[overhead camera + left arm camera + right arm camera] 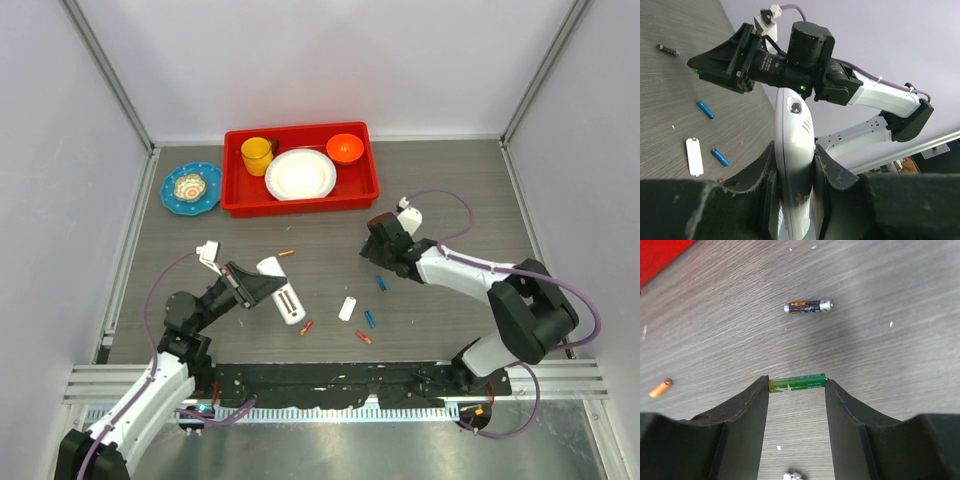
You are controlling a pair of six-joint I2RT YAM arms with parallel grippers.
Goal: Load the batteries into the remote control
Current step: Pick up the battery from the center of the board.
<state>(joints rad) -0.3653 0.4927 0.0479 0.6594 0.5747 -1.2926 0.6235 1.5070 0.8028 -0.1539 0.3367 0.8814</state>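
One remote control (792,125) is held by the left tool (795,161), one green battery (797,383) by the right tool (796,386). Six loose batteries (369,319) are strewn on the worktop (450,200).

Inside a robotics lab test cell: pale panel walls (330,60) in aluminium framing (110,70) enclose a grey wood-grain tabletop (450,190), with white-and-black robot arms, left (150,390) and right (470,275), bolted to a slotted metal rail (340,378).
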